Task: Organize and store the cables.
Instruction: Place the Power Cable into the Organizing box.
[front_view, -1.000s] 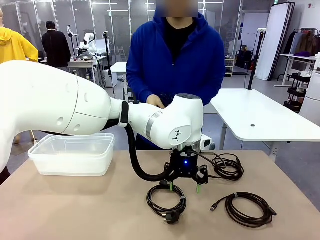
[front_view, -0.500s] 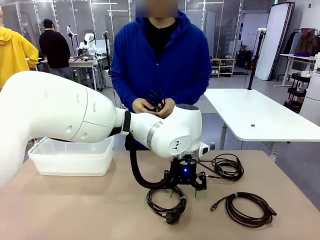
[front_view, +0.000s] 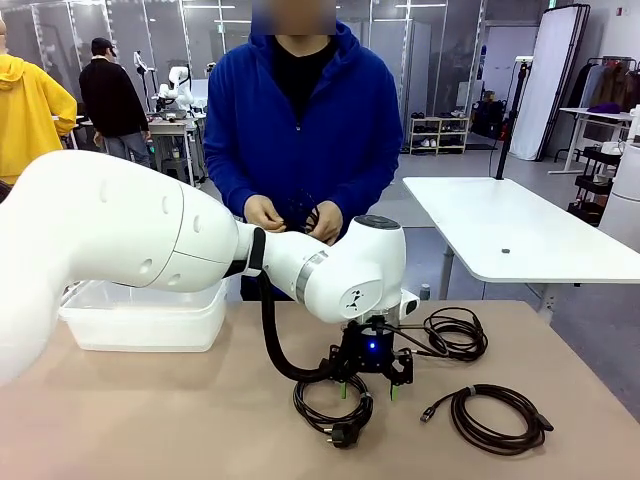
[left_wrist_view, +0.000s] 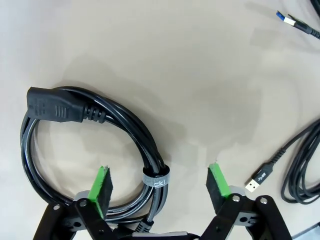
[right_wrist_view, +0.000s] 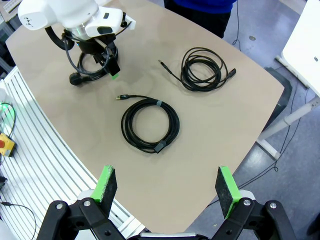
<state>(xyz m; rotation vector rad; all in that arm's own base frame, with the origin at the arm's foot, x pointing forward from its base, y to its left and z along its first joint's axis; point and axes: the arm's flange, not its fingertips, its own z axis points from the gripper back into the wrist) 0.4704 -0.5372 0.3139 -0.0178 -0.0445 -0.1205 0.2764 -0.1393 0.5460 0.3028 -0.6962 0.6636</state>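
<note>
A black power-cord coil (front_view: 332, 405) with a chunky plug lies on the tan table (front_view: 150, 420). My left gripper (front_view: 367, 390) hangs just over it. In the left wrist view the left gripper (left_wrist_view: 160, 184) stands open, its green pads (left_wrist_view: 101, 186) on either side of the coil's (left_wrist_view: 75, 130) strapped part without touching it. A second coil (front_view: 497, 415) lies to the right and a third (front_view: 452, 332) farther back. The person's hands hold another small cable (front_view: 298, 215). My right gripper (right_wrist_view: 166, 186) is open, high above the table, with the coils (right_wrist_view: 150, 122) far below.
A clear plastic bin (front_view: 150, 310) stands at the table's back left. The person in a blue hoodie (front_view: 300, 130) stands at the far edge. A USB plug (left_wrist_view: 254, 183) lies close to my left gripper's right finger. The front left of the table is bare.
My left gripper has sunk slightly onto the power-cord coil and its fingers have come a little closer. The person has shifted left, hands now up with a small cable.
</note>
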